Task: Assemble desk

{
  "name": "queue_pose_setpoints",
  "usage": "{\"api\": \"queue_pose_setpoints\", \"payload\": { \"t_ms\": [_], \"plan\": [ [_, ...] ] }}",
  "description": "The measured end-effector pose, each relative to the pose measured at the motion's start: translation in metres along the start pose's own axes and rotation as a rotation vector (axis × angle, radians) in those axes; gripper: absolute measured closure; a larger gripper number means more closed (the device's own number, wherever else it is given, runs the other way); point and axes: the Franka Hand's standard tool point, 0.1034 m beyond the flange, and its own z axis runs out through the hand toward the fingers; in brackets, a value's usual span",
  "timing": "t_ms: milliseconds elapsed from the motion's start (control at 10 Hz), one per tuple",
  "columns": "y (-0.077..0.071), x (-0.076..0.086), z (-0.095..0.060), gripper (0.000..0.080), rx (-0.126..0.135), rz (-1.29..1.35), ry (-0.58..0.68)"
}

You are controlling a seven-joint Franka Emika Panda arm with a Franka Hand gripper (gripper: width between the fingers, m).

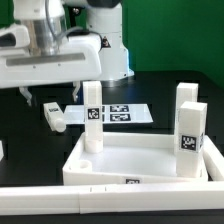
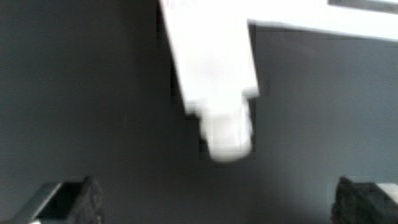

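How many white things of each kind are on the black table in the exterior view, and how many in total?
Desk panel: 1
Upright legs: 3
Lying leg: 1
Marker board: 1
Total: 6, not counting the white border rails

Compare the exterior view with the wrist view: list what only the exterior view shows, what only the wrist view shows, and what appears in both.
Only the exterior view shows the desk panel with its raised rim, three legs standing upright at it, such as the tagged right-hand leg, a loose leg lying on the table, and the marker board.

Both views show the gripper with its fingertips spread wide apart, nothing between them.

Both share the dark table. The blurred white part in the wrist view may be desk hardware, but I cannot tell which piece.
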Motion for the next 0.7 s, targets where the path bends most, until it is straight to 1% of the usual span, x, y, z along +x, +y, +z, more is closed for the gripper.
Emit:
{"api": "queue_pose_setpoints", "payload": {
  "t_ms": [100,200,300,400,500,600,700],
  "plan": [
    [-0.001,0.005,-0.003,0.0151,0.001,-0.007,0.004],
    [0.0,0.004,-0.003,0.0151,0.001,-0.006,0.003],
    [0.0,0.001,0.001,0.0151,0.002,-0.005,-0.005],
    [0.002,-0.009,0.011,0.0151,0.003,0.003,-0.031],
    [0.004,-0.016,0.021,0.0151,-0.026,0.001,-0.027],
    [0.002,-0.026,0.031,0.0151,-0.051,-0.005,-0.025],
    [0.0,-0.029,0.036,0.0151,-0.072,-0.016,-0.018]
  ]
}}
